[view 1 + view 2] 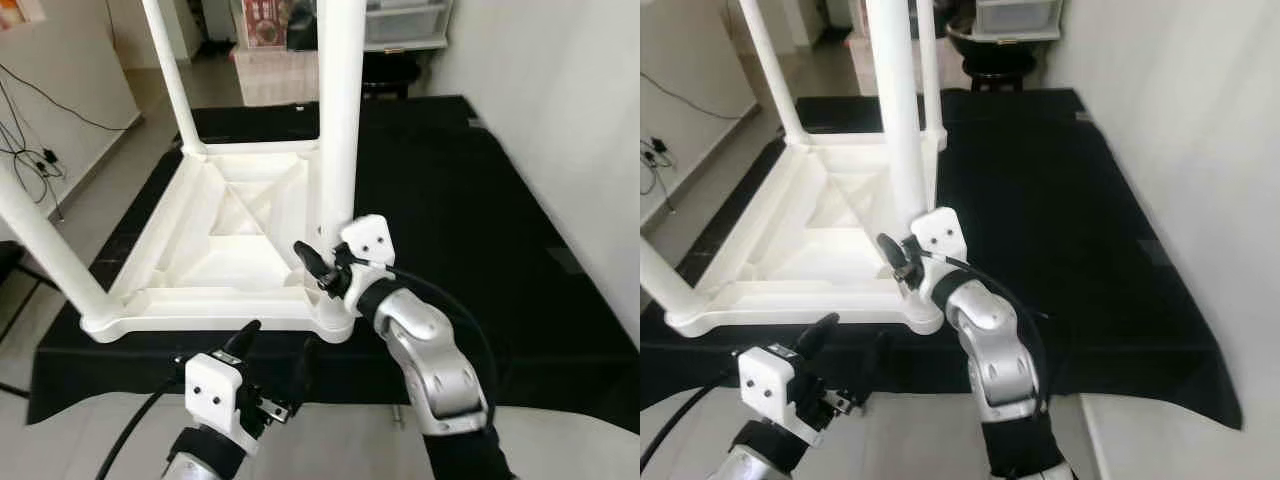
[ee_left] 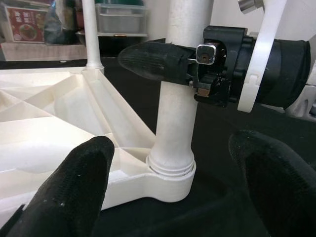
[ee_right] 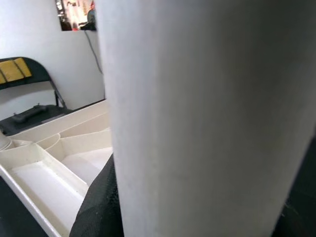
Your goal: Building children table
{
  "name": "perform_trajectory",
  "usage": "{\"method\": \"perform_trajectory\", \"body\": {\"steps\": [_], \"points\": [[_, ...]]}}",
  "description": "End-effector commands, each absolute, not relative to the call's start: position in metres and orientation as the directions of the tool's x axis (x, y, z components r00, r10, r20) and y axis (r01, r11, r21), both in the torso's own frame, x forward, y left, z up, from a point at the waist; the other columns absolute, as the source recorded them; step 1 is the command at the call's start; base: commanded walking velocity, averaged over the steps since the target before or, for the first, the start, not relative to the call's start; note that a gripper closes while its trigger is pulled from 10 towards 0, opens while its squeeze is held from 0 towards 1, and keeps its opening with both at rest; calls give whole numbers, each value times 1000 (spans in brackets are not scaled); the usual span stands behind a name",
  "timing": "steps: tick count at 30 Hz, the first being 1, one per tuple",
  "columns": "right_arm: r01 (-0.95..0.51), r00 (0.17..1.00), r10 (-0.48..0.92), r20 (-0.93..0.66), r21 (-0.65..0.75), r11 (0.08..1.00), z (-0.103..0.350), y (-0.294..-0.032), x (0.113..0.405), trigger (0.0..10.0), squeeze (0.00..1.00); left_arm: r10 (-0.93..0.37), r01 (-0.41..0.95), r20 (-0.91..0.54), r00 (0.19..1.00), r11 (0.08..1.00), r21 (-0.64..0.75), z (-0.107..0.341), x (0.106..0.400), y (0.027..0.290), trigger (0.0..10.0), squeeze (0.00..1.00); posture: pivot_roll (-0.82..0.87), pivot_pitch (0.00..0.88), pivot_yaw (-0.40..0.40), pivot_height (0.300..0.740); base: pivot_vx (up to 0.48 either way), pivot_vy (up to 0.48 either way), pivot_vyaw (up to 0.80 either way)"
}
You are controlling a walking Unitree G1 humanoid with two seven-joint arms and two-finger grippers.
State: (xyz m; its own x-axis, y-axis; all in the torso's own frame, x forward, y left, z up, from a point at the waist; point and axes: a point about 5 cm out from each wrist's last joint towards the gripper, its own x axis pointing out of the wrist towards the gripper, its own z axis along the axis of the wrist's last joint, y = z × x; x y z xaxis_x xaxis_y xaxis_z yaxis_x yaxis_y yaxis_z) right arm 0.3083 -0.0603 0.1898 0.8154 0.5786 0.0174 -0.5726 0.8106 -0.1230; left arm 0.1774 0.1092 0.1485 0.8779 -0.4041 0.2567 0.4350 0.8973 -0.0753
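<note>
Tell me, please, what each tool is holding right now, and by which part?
The right tool grips the nearest white table leg low down, just above its socket. The left tool is open and holds nothing.

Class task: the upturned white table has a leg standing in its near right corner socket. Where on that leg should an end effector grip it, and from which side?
Grip the leg low on its round shaft, just above the corner socket, coming from the open near-right side, as the right end effector does. The shaft is upright and smooth, and the table top with its ribs blocks the inner side.
</note>
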Motion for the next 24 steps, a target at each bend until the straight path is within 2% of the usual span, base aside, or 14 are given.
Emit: {"method": "perform_trajectory", "body": {"steps": [1,2,3,4,5,8,10,11,13,16,17,18,19,24], "points": [[-570,821,560,-113,-93,816,165,-65,313,3686,0,-408,436,229,884,895,-88,142,178,110,10000,0,-47,133,34,740,0,0,0],[-570,821,560,-113,-93,816,165,-65,313,3686,0,-408,436,229,884,895,-88,142,178,110,10000,0,-47,133,34,740,0,0,0],[-596,802,591,-92,-57,801,170,-62,316,10000,267,-403,431,230,886,898,-87,142,178,110,10000,0,-42,132,31,740,0,0,0],[-596,802,591,-92,-57,801,170,-62,316,10000,267,-403,431,230,886,898,-87,142,178,110,10000,0,-42,132,31,740,0,0,0],[-652,757,651,-59,-15,758,176,-58,317,10000,1000,-400,428,231,887,900,-85,143,178,111,10000,0,-42,131,32,740,0,0,0],[-788,616,787,45,11,616,201,-50,320,10000,1000,-398,426,231,888,901,-84,143,179,111,10000,0,-43,126,32,740,0,0,0],[-835,549,833,64,6,550,209,-51,320,10000,1000,-400,428,231,887,900,-84,142,179,111,10000,0,-42,126,31,740,0,0,0],[-835,549,833,64,6,550,209,-51,320,10000,1000,-400,428,231,887,900,-84,142,179,111,10000,0,-42,126,31,740,0,0,0],[-907,417,907,55,-40,419,216,-52,319,10000,1000,-400,428,231,887,900,-84,142,179,110,10000,0,-40,125,31,740,0,0,0],[-926,368,929,42,-73,370,217,-53,319,10000,1000,-400,428,231,887,900,-84,142,179,110,10000,0,-40,125,31,740,0,0,0],[-956,271,962,13,-109,271,220,-55,318,10000,0,-400,427,231,887,900,-84,142,179,110,10000,0,-34,125,27,740,0,0,0],[-956,271,962,13,-109,271,220,-55,318,10000,0,-400,427,231,887,900,-84,142,179,110,10000,0,-34,125,27,740,0,0,0],[-975,184,983,-16,-127,181,221,-57,319,10000,0,-399,427,231,887,901,-84,142,179,110,10000,0,-34,125,27,740,0,0,0],[-988,98,994,-48,-127,91,224,-63,330,10000,0,-398,426,231,888,901,-84,142,178,110,10000,0,-28,127,27,740,0,0,0]]}}
